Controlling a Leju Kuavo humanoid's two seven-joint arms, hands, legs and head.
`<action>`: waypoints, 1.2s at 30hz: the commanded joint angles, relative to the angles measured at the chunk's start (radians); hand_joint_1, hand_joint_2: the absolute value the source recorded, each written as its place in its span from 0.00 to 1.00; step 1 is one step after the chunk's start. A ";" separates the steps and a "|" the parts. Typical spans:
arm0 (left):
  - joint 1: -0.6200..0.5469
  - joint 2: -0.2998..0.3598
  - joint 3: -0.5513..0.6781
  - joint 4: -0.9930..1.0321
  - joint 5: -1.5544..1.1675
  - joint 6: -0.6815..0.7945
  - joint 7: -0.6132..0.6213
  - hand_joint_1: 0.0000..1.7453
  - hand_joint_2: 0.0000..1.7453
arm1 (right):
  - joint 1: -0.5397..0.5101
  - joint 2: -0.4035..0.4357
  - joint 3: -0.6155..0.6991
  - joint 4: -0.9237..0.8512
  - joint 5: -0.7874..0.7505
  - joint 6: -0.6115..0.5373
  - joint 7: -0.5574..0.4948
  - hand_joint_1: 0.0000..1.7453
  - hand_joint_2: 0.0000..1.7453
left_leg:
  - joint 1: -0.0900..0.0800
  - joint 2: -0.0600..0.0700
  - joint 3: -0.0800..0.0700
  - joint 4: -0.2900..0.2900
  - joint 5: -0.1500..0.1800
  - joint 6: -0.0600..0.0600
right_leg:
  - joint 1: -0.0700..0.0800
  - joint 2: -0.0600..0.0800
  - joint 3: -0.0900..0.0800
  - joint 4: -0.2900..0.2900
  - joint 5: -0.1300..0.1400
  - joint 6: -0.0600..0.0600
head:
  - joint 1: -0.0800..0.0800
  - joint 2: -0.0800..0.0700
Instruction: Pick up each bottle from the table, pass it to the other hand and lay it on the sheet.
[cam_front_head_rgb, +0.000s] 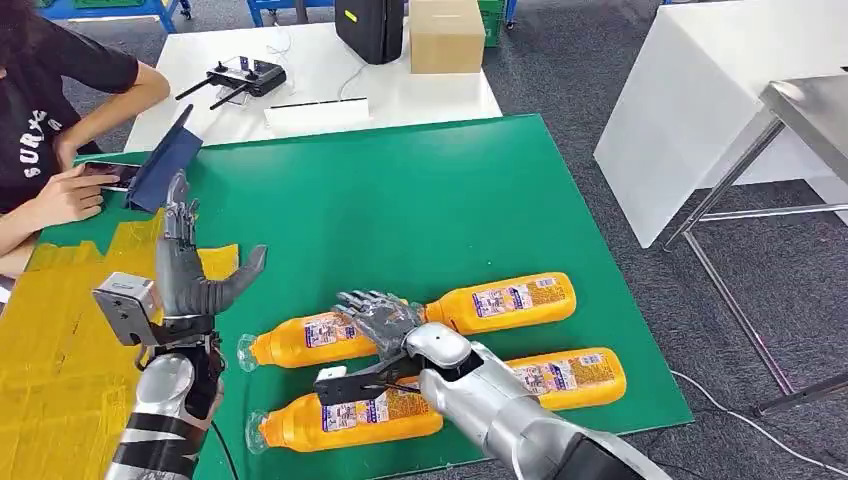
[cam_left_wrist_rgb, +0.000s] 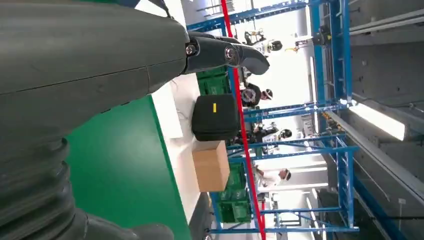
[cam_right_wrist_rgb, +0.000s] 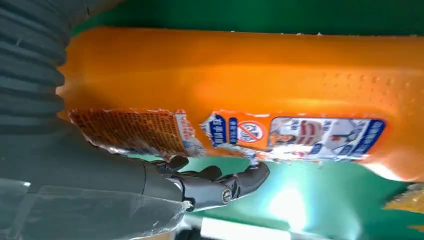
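orange bottles, green table, yellow sheet

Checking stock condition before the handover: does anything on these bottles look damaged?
Yes. In the right wrist view, the orange bottle beside the right robot hand has a torn, ragged label, partly peeled away.

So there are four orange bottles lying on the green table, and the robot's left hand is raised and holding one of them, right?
Not quite. The head view shows the left hand raised with fingers spread, holding nothing. All four orange bottles lie on the green table, and the right hand is down among them.
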 joint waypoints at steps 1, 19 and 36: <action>-0.038 -0.003 -0.047 0.021 0.010 -0.006 -0.004 0.00 1.00 | -0.072 -0.006 -0.034 0.118 -0.024 0.036 0.042 0.49 1.00 | 0.001 -0.005 0.001 0.001 -0.001 -0.001 | 0.001 -0.001 0.002 0.000 -0.001 0.000 | 0.000 0.000; 0.034 0.004 -0.087 -0.114 -0.002 -0.003 -0.022 0.00 1.00 | -0.076 -0.016 0.036 0.162 0.078 0.002 0.190 0.58 1.00 | 0.001 -0.004 0.002 0.000 0.000 -0.001 | 0.001 0.000 0.004 -0.001 -0.001 0.000 | 0.000 0.000; 0.080 0.001 -0.073 -0.156 -0.006 0.002 -0.017 0.00 1.00 | -0.004 -0.034 -0.095 0.058 0.089 -0.388 0.175 1.00 1.00 | 0.001 -0.004 0.003 0.000 -0.001 -0.001 | 0.001 -0.001 0.004 -0.001 -0.001 0.000 | 0.000 0.000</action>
